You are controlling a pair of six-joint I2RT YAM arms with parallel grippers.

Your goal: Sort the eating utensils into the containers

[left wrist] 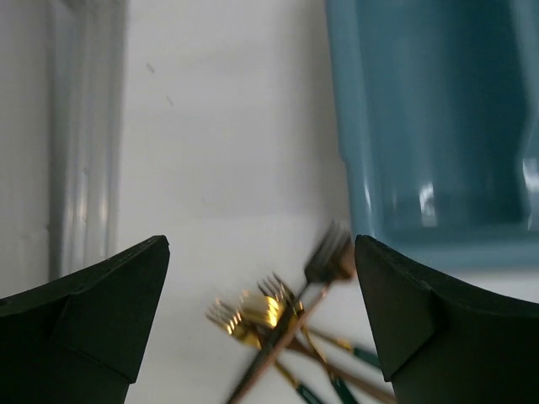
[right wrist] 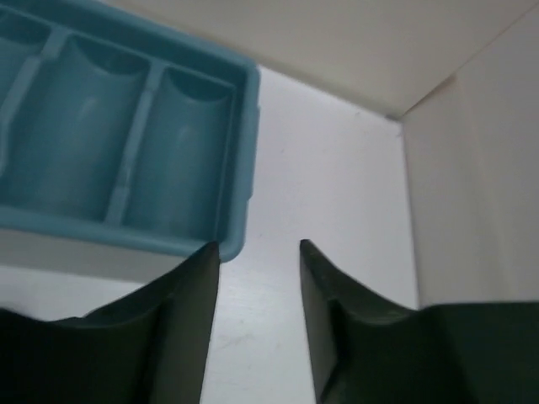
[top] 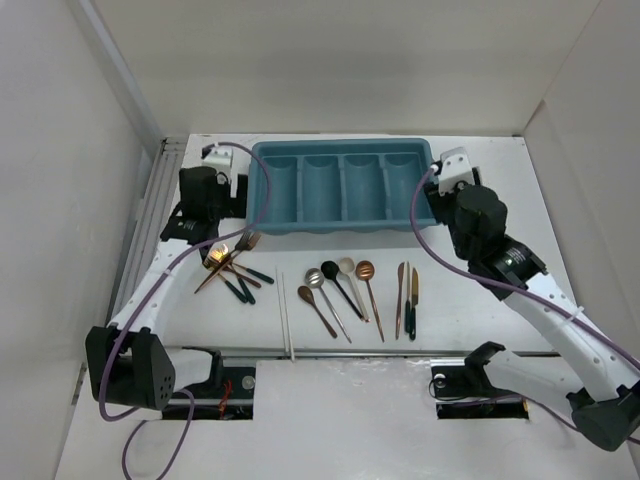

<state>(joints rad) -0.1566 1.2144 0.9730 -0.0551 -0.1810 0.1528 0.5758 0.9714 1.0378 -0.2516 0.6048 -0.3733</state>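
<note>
First pick is being lined up: left pincer (left wrist: 261, 246) held wide open above the forks (left wrist: 278, 313) near the counter's (top: 480, 300) left edge, right pincer (right wrist: 259, 249) parted, empty, beside the tray (top: 262, 192); a single fork likely needs isolating.

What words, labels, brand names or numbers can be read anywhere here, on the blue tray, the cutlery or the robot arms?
No text can be read in any view.
Teal tray: no lettering visible.
Utensils: no marks visible; too small to tell for engravings.
Left arm and right arm: no legible label.
Red patch by the left arm's base: too small to tell whether it is a sign.
</note>
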